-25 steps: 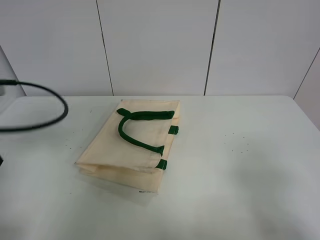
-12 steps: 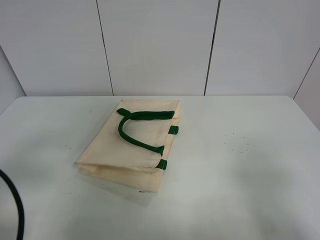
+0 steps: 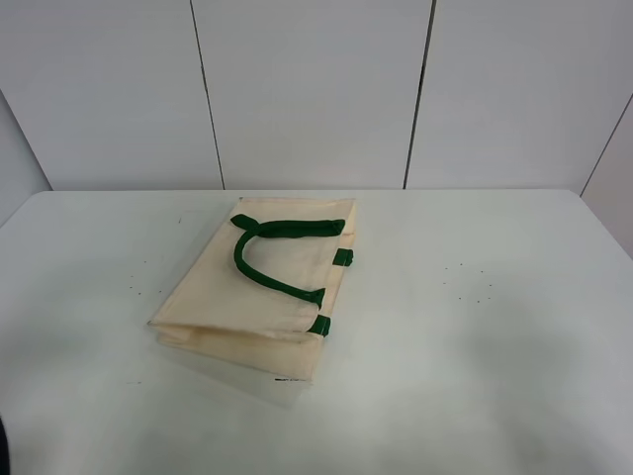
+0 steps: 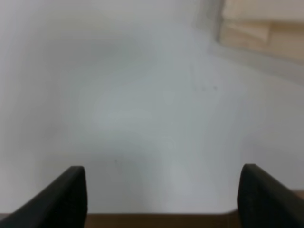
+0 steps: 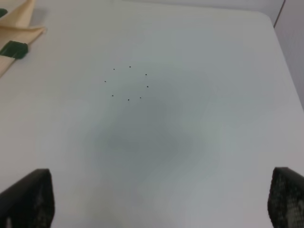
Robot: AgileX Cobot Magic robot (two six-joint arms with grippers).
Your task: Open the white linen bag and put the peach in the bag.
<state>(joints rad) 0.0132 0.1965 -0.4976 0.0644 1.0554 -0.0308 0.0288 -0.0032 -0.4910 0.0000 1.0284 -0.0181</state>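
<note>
The white linen bag (image 3: 259, 287) lies flat and folded on the white table, left of centre, its dark green strap handles (image 3: 267, 257) on top. A corner of it shows in the left wrist view (image 4: 259, 28) and an edge with a green tab in the right wrist view (image 5: 14, 38). The peach is not in view in any frame. My left gripper (image 4: 161, 194) is open over bare table, short of the bag. My right gripper (image 5: 161, 202) is open over bare table, to the right of the bag. Neither gripper shows in the exterior high view.
The white table (image 3: 475, 327) ends at a panelled white wall (image 3: 316, 89) behind. A ring of small dark dots (image 5: 127, 83) marks the tabletop right of the bag. The table's near edge shows in the left wrist view (image 4: 161, 219).
A black cable at the left of the exterior high view swung down and dropped out of the frame. The bag has not moved.
</note>
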